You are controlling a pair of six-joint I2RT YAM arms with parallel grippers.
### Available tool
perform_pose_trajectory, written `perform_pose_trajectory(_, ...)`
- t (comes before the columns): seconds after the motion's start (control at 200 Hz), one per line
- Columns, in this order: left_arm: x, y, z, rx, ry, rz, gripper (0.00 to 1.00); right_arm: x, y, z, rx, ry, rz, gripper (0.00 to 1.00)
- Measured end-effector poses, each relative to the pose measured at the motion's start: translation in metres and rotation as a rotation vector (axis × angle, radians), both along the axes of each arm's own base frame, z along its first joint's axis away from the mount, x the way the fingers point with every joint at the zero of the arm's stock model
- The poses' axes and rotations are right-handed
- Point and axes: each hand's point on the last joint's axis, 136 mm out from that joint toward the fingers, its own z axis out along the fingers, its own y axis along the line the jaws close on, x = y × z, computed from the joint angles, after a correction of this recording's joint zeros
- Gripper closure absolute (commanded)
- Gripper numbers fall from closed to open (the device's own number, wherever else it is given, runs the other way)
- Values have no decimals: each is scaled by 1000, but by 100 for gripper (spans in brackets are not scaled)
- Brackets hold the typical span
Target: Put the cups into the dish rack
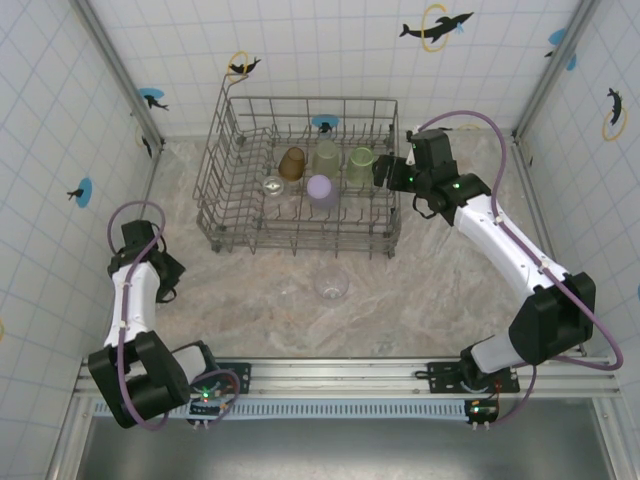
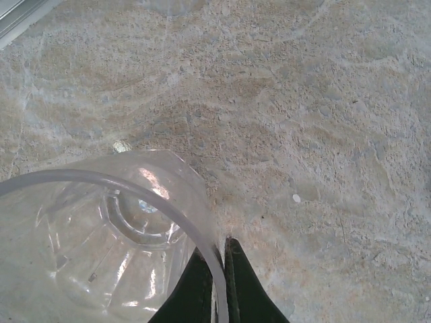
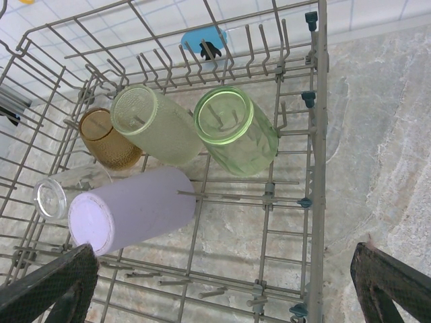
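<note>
White arms [image 1: 510,245] with black joints [image 1: 548,318] — looping purple cables [image 1: 470,117], green lights [image 1: 457,184]; right gripper [image 3: 222,286] black-fingered.

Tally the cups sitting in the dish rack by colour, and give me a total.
Lilac cup: 1
Pale green cups: 2
Amber cup: 1
Clear cup: 1
Total in the dish rack: 5

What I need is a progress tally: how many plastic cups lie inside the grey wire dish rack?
5 in the dish rack: amber-brown cup, pale green cup and second pale green cup in one row; lilac cup and clear cup nearer the arms. Others may hide.
</note>
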Motion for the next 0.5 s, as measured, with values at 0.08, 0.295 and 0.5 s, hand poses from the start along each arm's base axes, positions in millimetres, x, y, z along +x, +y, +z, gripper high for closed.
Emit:
perform_pose_trajectory(0.08, 2, 2, 3, 7, -7, 2, 100, -2, 2, 0, 1, 0, 3, 0)
perform_pose_trajectory(0.295, 27, 15, 34, 49, -84, 15, 100, -10, 13, -3, 2, 7, 33, 1)
perform_pose_trajectory(0.5, 59, 30, 67, 80, -171, 39, 100, -14, 22, -3, 7, 9, 51, 1)
